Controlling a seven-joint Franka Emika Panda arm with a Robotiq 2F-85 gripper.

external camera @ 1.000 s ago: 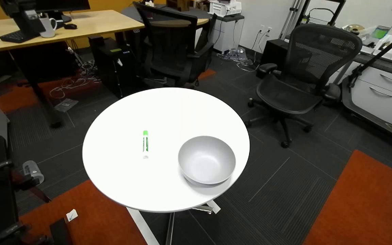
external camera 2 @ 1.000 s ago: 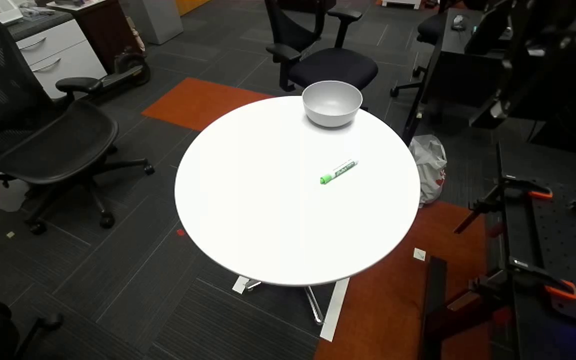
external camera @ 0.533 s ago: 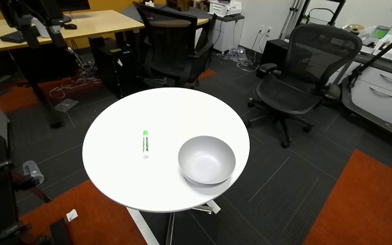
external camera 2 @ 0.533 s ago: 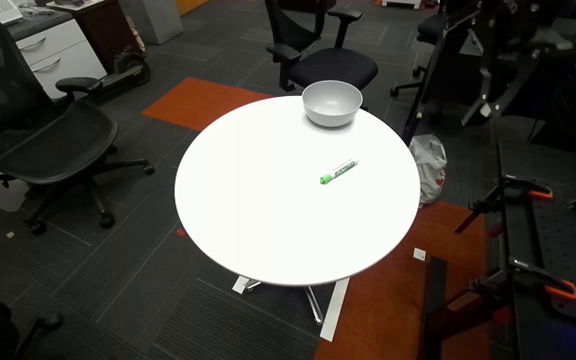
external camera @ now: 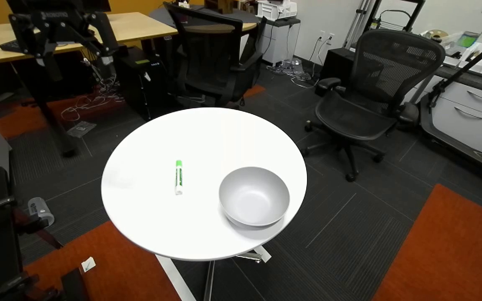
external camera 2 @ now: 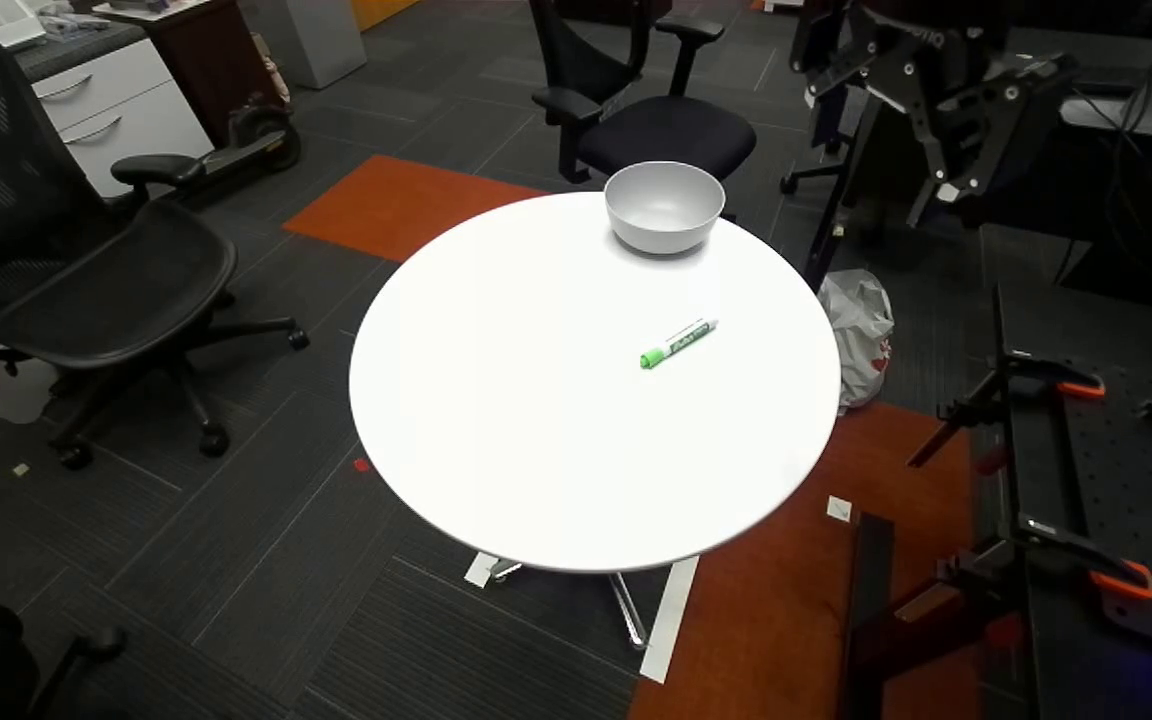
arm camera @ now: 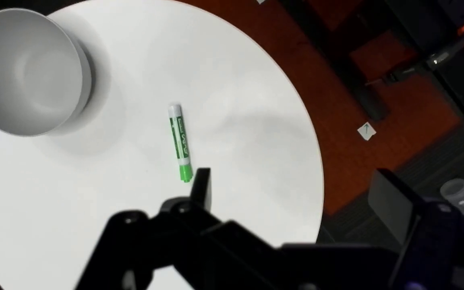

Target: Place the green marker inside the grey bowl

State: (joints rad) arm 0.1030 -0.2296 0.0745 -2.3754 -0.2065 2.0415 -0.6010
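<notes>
The green marker, white-bodied with a bright green cap and green label, lies flat on the round white table, left of the bowl in an exterior view (external camera: pixel 179 177) and in front of it in an exterior view (external camera 2: pixel 678 343). The light grey bowl stands upright near the table's edge in both exterior views (external camera: pixel 253 196) (external camera 2: pixel 664 210); its visible inside is empty. In the wrist view the bowl (arm camera: pixel 30 72) is at upper left and the marker (arm camera: pixel 179 137) near the middle. My gripper (arm camera: pixel 296 193) is open and empty, high up; the marker's cap shows just beyond its left finger (arm camera: pixel 201 185).
The round white table (external camera: pixel 207 138) carries the marker and bowl. A black mesh chair (external camera: pixel 375 83) stands beyond it. A dark bench with orange-handled clamps (external camera 2: pixel 1121 580) is beside the table. A wooden desk (external camera: pixel 140 29) is behind the gripper.
My gripper has moved towards the table, rightward and slightly down in an exterior view and leftward in an exterior view, and it has turned. The marker and bowl have not moved.
</notes>
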